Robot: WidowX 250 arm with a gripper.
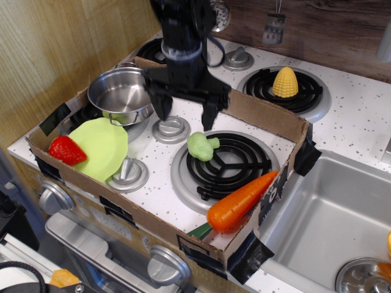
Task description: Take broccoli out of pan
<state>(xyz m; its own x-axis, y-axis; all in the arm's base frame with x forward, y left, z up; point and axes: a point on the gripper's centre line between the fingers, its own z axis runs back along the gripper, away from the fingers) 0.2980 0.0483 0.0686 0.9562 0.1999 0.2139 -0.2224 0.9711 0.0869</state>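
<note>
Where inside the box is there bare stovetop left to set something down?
Bare speckled top lies in front of the burner, between the silver knob and carrot. A smaller patch sits between the plate and broccoli. Crowded on the left around the pan and strawberry.

There are faint numbers on the stove's front panel and printed marks on the cardboard box [256, 113], but nothing to read on the stove knobs [127, 173] or on the wooden wall [61, 43] behind them
</note>
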